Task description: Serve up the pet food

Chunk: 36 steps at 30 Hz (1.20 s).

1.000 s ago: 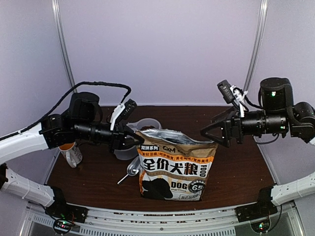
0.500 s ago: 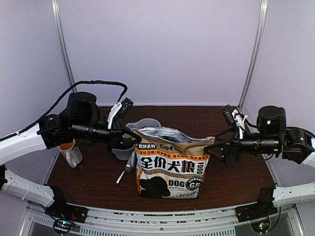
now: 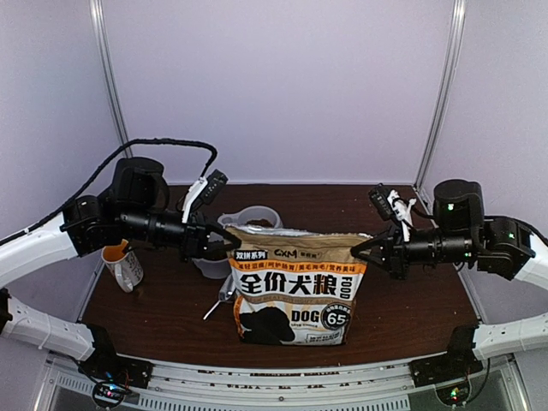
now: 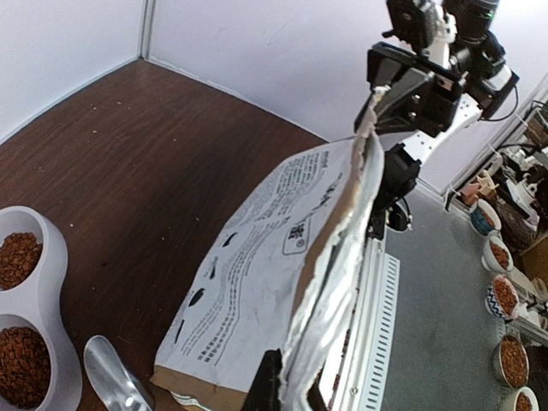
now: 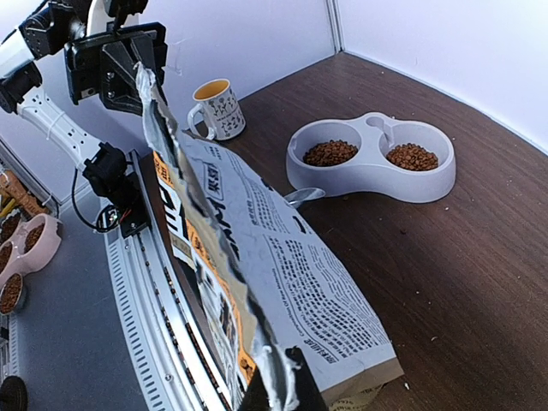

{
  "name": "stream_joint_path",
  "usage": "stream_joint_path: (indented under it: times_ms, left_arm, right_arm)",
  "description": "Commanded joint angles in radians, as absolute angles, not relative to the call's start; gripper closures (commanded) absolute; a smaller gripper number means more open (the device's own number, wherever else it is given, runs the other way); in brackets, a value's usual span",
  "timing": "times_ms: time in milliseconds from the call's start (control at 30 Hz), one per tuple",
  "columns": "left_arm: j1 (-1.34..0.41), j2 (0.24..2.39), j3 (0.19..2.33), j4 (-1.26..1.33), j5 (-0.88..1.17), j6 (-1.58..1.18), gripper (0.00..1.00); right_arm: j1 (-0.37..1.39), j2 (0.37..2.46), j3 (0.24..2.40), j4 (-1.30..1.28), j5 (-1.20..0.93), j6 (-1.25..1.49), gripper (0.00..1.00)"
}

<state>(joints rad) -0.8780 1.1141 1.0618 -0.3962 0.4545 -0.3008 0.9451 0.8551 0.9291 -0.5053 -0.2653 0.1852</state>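
The kraft-brown dog food bag [image 3: 291, 295] stands upright at the table's front middle, its torn top edge stretched flat between both grippers. My left gripper [image 3: 224, 242] is shut on the top left corner, seen at the bottom of the left wrist view [image 4: 291, 390]. At the top right corner my right gripper [image 3: 360, 248] is shut on the foil rim [image 5: 282, 381]. Pet food [image 5: 330, 152] fills both cups of the grey double bowl [image 5: 372, 184] behind the bag. Kibble inside the bag is hidden.
A metal scoop [image 3: 224, 295] lies on the table at the bag's left, between bag and bowl. A patterned mug [image 3: 124, 265] stands at the far left. The table's front rail [image 3: 282, 372] runs just below the bag.
My right gripper came down to the bag's top right corner and shut on it. The bag's mouth, open and slack before, is now pulled taut and flat.
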Motion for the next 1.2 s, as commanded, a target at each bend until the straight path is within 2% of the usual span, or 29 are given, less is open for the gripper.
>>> stream_joint_path:
  times_ms: [0, 167, 433, 567, 633, 700, 767, 833, 933, 1167]
  left_arm:
    - [-0.853, 1.054, 1.196, -0.468, 0.588, -0.221, 1.0]
    - [-0.854, 1.092, 1.257, -0.569, 0.761, -0.18, 1.0]
    - [-0.853, 1.138, 1.124, -0.453, 0.68, -0.149, 1.0]
    - [-0.853, 1.169, 1.109, -0.45, 0.706, -0.135, 1.0]
    - [-0.853, 1.169, 1.114, -0.451, 0.716, -0.132, 1.0]
    - [-0.853, 1.16, 1.118, -0.449, 0.716, -0.131, 1.0]
    - [-0.853, 1.155, 1.125, -0.449, 0.718, -0.13, 1.0]
    - [-0.853, 1.154, 1.13, -0.451, 0.727, -0.131, 1.0]
    - [-0.853, 1.156, 1.139, -0.454, 0.739, -0.129, 1.0]
    - [-0.853, 1.164, 1.144, -0.456, 0.742, -0.126, 1.0]
  right_arm:
    - [0.852, 0.767, 1.032, -0.574, -0.209, 0.163, 1.0]
    - [0.778, 0.773, 1.087, -0.655, -0.244, 0.151, 1.0]
    - [0.773, 0.813, 0.929, -0.56, -0.268, 0.217, 1.0]
    - [0.773, 0.839, 0.942, -0.577, -0.304, 0.222, 1.0]
    - [0.774, 0.863, 0.983, -0.609, -0.345, 0.214, 0.84]
    - [0.779, 0.888, 1.034, -0.641, -0.37, 0.214, 0.58]
    - [0.804, 0.922, 1.093, -0.681, -0.37, 0.2, 0.38]
    - [0.846, 0.96, 1.154, -0.704, -0.357, 0.18, 0.26]
    - [0.909, 1.038, 1.254, -0.724, -0.342, 0.15, 0.2]
    - [1.004, 1.258, 1.478, -0.767, -0.345, 0.044, 0.17]
